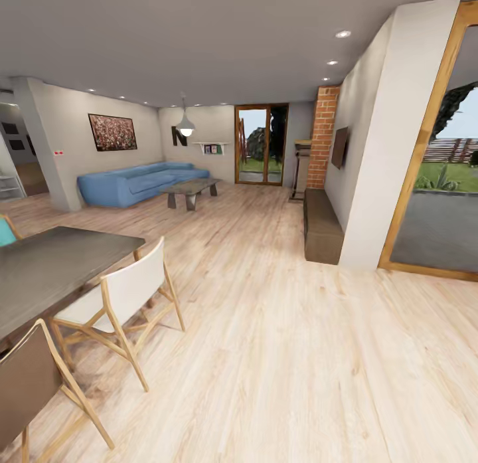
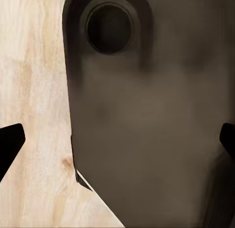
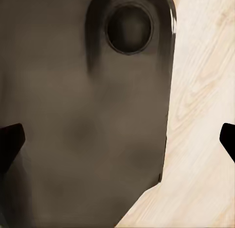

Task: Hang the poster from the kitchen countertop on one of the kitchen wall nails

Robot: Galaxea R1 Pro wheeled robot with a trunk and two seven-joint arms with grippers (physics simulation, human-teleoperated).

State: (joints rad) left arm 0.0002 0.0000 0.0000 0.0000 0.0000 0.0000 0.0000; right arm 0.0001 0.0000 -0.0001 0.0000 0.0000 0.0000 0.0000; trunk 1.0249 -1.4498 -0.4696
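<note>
The robot was on its way through an open living and dining room, and neither the poster nor the kitchen countertop nor a wall nail could be seen in these pictures, so I cannot say where the poster was. The left gripper (image 2: 117,139) pointed down, its two dark fingertips standing far apart with nothing between them; the right gripper (image 3: 117,139) was the same, wide and empty. Beyond each gripper lay a large dark grey body with a round hole, probably a part of the robot's own base (image 2: 147,120), and beside it the pale wooden floor (image 2: 34,90). I judge that the arms hung low and close to the trunk because this is a safe posture for driving, with nothing to carry yet. In the head view a dark dining table (image 1: 46,270) with a white chair (image 1: 119,297) stood on the robot's left side, a blue sofa (image 1: 139,182) and a low coffee table (image 1: 190,189) further ahead, and a wide reddish wall picture (image 1: 112,131), which is not the poster. The task seemed at its beginning: the kitchen had first to be found.
</note>
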